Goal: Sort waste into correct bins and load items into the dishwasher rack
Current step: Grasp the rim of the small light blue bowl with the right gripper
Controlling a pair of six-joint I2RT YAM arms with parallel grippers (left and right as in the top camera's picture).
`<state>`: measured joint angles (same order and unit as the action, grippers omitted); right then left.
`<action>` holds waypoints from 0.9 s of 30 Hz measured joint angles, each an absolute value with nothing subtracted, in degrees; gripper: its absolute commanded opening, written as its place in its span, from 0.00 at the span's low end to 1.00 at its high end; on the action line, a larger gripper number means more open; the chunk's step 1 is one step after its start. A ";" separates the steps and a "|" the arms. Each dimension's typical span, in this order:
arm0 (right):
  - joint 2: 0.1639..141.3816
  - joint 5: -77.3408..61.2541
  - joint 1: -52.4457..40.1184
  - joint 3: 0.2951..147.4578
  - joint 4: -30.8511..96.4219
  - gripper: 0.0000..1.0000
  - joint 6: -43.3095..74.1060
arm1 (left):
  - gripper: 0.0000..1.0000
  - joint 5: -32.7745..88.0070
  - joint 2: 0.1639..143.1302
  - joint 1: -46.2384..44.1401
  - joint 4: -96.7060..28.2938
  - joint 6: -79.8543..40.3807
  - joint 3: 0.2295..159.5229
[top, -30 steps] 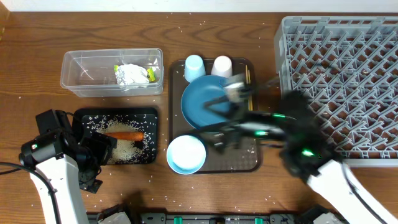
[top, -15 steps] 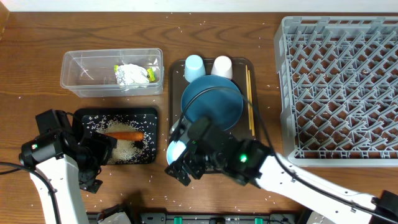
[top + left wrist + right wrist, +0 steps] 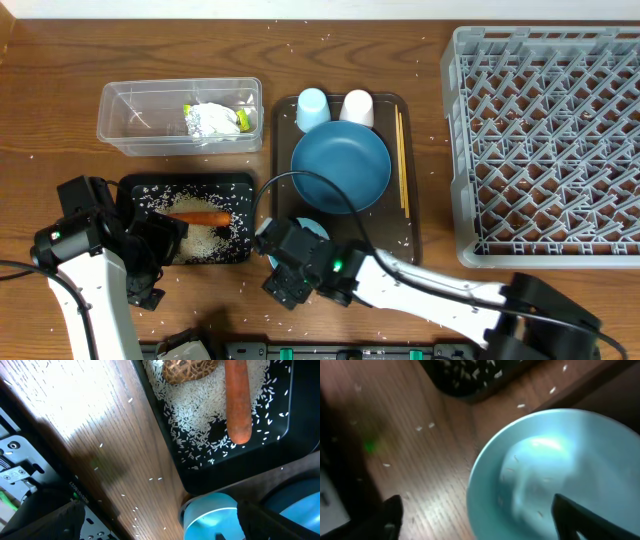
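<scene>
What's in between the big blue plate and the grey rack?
Wooden chopsticks, lying on the brown tray. The overhead view shows them.

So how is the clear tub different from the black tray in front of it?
The clear tub is see-through with tall walls, while the black tray is opaque and shallow. The clear tub holds only a crumpled wrapper. The black tray holds a carrot, a brown lump and scattered rice. Both are rectangular, with a similar footprint.

White arms (image 3: 96, 300), black joints (image 3: 298, 266), green lights (image 3: 338, 266)
</scene>
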<state>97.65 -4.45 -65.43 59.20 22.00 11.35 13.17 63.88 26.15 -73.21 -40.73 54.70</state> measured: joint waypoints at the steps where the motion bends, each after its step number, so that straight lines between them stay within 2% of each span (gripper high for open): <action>1: 98.52 -4.27 -65.78 59.20 21.82 0.73 11.11 | 0.98 13.17 63.88 26.15 -73.21 -40.73 54.70; 6: 101.51 -4.01 -67.48 59.20 21.23 0.73 10.15 | 0.98 13.17 63.88 26.15 -73.23 -40.73 54.70; 10: 102.43 -3.79 -67.72 59.20 20.62 0.65 9.74 | 0.98 13.17 63.88 26.15 -73.21 -40.73 54.70; 13: 102.94 -3.11 -67.72 59.20 20.25 0.54 9.45 | 0.98 13.17 63.88 26.15 -73.21 -40.73 54.70; 22: 104.01 -0.14 -67.72 59.20 20.23 0.36 9.43 | 0.98 13.17 63.88 26.15 -73.21 -40.73 54.70; 27: 104.01 0.43 -67.72 59.20 20.27 0.31 9.39 | 0.98 13.17 63.88 26.15 -73.21 -40.73 54.70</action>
<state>104.01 0.43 -67.72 59.20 20.27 9.39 13.17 63.88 26.15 -73.21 -40.73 54.70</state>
